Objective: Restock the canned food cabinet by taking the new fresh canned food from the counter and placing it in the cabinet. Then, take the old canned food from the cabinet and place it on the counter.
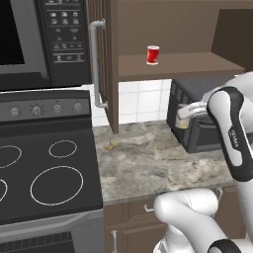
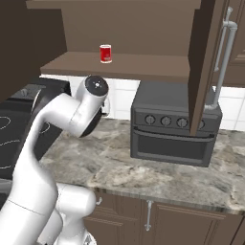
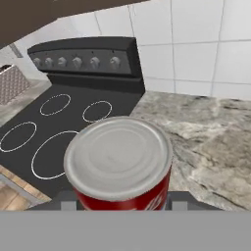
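My gripper (image 3: 120, 205) is shut on the old canned food (image 3: 117, 164). Its silvery lid and red upper side sit close to the hand camera, above the counter (image 3: 211, 137) beside the stovetop. From the left base, the gripper (image 1: 187, 114) hangs in front of the toaster oven with a cream patch of the can (image 1: 183, 124) below it. The new all-red can (image 1: 152, 55) (image 2: 105, 53) stands upright on the shelf of the open cabinet (image 1: 170, 64) (image 2: 124, 64), well above the hand.
The cabinet door (image 1: 106, 64) (image 2: 203, 67) stands open with its grey bar handle (image 1: 96, 64). A dark toaster oven (image 1: 200, 126) (image 2: 174, 129) sits on the counter (image 1: 148, 163) (image 2: 143, 167) at the right. The black stovetop (image 1: 49, 168) (image 3: 73, 117) lies left, under a microwave (image 1: 39, 39).
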